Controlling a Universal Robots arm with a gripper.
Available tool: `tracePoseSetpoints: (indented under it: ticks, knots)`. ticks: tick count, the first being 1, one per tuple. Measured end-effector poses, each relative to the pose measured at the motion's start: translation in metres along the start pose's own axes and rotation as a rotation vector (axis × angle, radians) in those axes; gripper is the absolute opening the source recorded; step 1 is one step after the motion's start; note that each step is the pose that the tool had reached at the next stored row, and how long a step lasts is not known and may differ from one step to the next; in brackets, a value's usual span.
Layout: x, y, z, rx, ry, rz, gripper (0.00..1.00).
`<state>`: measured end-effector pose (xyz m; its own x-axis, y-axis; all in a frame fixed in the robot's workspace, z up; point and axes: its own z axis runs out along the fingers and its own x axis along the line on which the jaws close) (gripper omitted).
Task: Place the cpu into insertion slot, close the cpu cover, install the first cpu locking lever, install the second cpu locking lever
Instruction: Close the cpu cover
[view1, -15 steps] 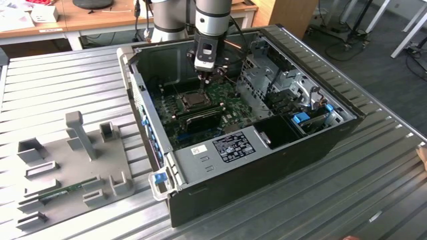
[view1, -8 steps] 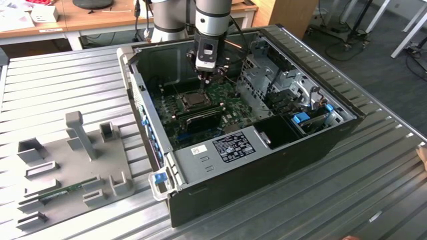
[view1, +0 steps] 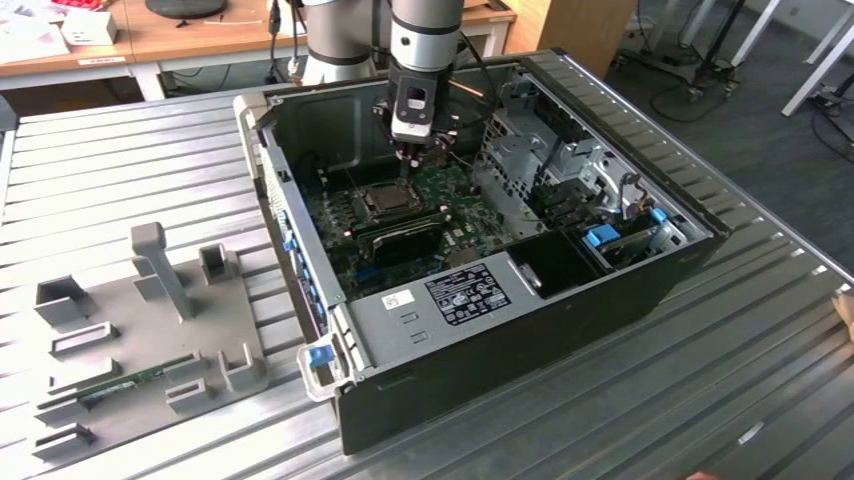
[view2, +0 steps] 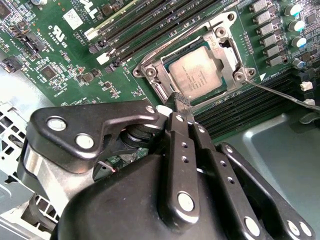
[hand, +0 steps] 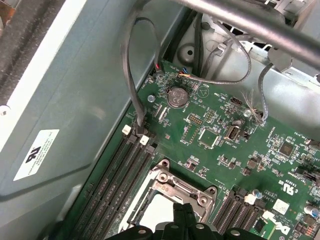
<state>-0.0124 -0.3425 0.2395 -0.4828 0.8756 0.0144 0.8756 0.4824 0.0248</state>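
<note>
silver cpu cover (view2: 223, 47) lies down over cpu (view2: 196, 72) in insertion slot (view2: 156, 80). gripper (view2: 179, 102) pinched shut, holds nothing, tip by cover edge. looks like lever step: thin locking lever (view2: 280, 92) sticks out loose, needs push down under hook.

A robotics lab: an open computer case (view1: 441, 400) on a ribbed metal desk (view1: 120, 170), robot arm (view1: 424, 30) above, wooden desks (view1: 200, 40) behind.

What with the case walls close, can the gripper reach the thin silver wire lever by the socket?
Probably yes: the gripper hangs at the socket's edge; the thin silver wire lever lies uncovered nearby, nothing between.
</note>
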Motion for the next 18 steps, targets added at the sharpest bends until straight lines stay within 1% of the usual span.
tracePoseSetpoints:
  ticks: [4,8,11,18]
  knots:
    - [0.0000,0.0000,0.0000,0.0002,0.0002,-0.010,0.10]
    - [0.0000,0.0000,0.0000,0.0001,0.0007,-0.038,0.10]
    - [0.0000,-0.0001,0.0000,0.0002,0.0013,-0.071,0.10]
    - [0.0000,-0.0001,0.0000,0.0007,0.0032,-0.166,0.10]
